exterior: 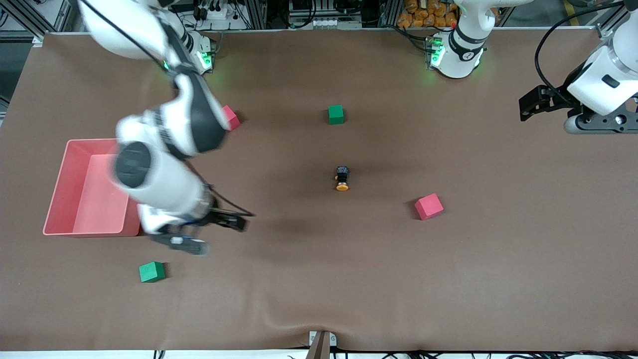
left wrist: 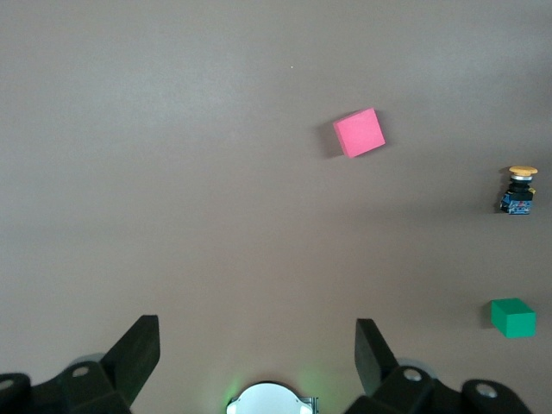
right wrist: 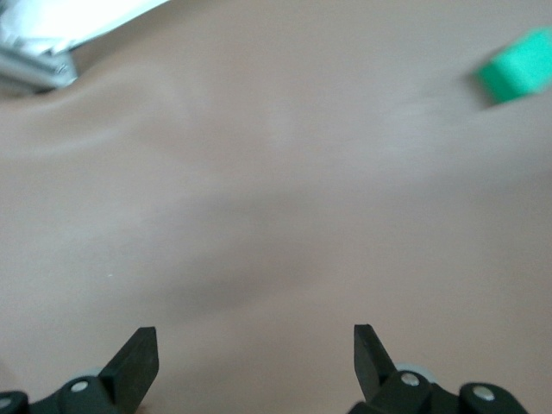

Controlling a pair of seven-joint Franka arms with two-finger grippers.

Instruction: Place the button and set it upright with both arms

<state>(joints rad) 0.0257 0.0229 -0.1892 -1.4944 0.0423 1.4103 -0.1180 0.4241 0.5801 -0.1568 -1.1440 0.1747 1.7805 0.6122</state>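
Brown cloth covers the table [exterior: 319, 279]; the button [exterior: 342, 178] lies tipped mid-table. Both grippers gape empty — right gripper [exterior: 219, 227] beside the pink tray [exterior: 65, 189], left gripper [exterior: 536, 104] waiting aside. Best approach: square the fingers across its black body.

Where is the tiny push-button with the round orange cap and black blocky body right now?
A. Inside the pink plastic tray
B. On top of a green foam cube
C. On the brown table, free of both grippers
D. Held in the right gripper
C: the tiny push-button with the round orange cap and black blocky body rests alone on the brown table, between a green foam cube and a red foam cube, with neither gripper near it.
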